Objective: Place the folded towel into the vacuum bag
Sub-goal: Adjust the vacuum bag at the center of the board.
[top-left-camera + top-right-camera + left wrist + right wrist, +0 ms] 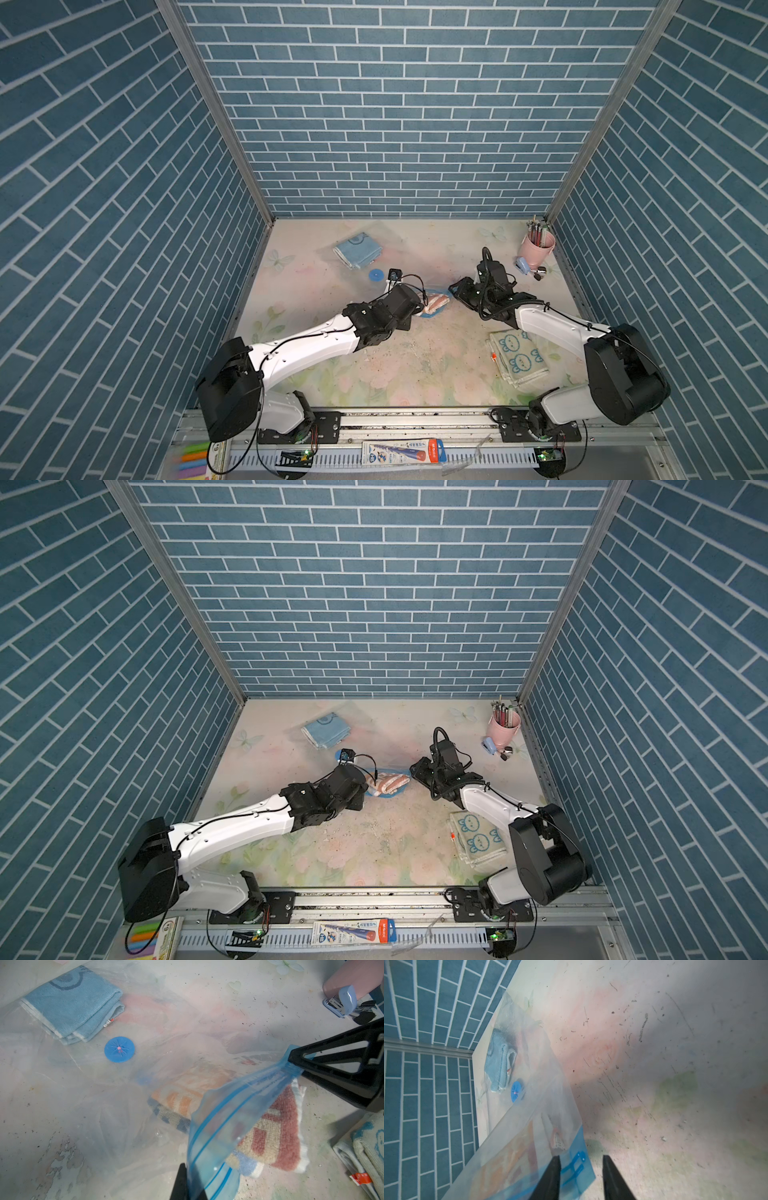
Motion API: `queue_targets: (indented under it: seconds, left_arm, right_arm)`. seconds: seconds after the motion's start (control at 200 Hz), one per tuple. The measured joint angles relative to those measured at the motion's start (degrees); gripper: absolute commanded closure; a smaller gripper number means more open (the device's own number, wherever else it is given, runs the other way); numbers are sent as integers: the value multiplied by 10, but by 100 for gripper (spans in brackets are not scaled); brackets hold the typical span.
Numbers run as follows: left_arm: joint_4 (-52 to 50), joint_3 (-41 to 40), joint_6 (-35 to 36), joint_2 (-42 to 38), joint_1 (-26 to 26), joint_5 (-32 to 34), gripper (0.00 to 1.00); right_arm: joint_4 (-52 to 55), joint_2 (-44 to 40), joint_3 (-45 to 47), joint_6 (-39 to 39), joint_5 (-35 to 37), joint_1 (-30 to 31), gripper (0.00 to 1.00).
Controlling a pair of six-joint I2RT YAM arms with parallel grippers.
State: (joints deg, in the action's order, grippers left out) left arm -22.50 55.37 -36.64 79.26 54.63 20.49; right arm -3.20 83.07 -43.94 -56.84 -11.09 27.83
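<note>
Because the vacuum bag (116, 1109) is thin, slippery film, it is best taken by its stiffer blue zip strip (224, 1109), which is clenched and lifted by the left pincer (181, 1176). The soft, light folded towel (272, 1134) lies on the bench (259, 1001), half inside the mouth. The right pincer (580, 1159), held low, stands released astride the strip's corner.

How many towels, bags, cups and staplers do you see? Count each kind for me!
Towels: 3 (blue towel, striped towel, bunny towel)
Bag: 1
Cup: 1
Stapler: 1
Total: 6
</note>
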Motion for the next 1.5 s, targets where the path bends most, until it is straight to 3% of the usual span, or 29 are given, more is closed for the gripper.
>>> queue_targets:
  seconds: [0.24, 0.94, 1.5]
  left_arm:
    - [-8, 0, 0, -2, 0, 0, 100]
    - [-60, -9, 2, -74, 0, 16, 100]
    - [-139, 5, 50, -93, 2, 20, 100]
  right_arm:
    - [-7, 1, -11, 2, -3, 0, 100]
    - [53, -36, -101, 20, -23, 0, 100]
    - [72, -60, -115, 29, -72, 4, 100]
